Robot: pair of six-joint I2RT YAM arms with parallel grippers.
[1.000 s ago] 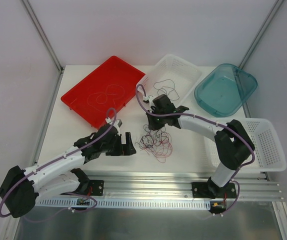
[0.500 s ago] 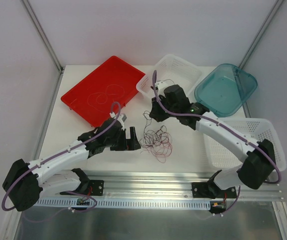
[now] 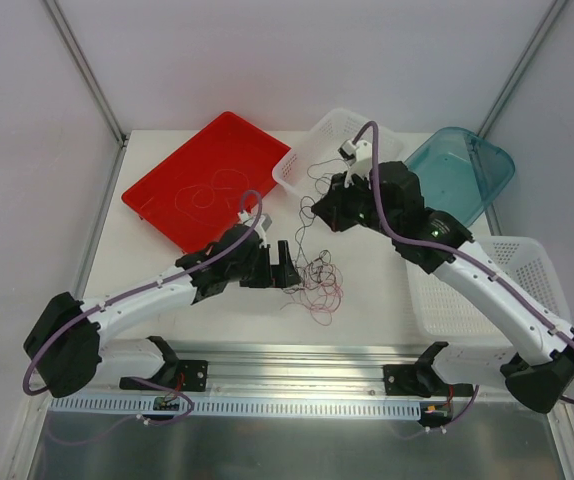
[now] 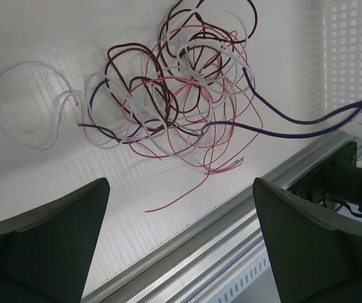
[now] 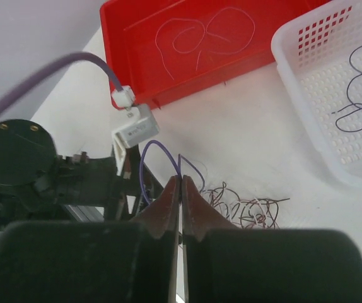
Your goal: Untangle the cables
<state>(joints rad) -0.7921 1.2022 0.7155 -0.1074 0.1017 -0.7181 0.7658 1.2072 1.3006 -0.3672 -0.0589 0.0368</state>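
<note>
Purple thin wire (image 4: 297, 120) is pinched in the right gripper (image 5: 181, 180) above the messy pile of wires (image 3: 312, 280) on the white table (image 3: 387, 290), the left gripper (image 4: 178, 186) is wide open beside it, and little looks sorted yet into the red plastic tray (image 3: 167, 185) and white basket (image 3: 312, 130).

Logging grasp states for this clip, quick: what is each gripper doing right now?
Left gripper: open, empty, by the tangle of thin coloured wires.
Right gripper: shut on a thin purple wire.
</note>
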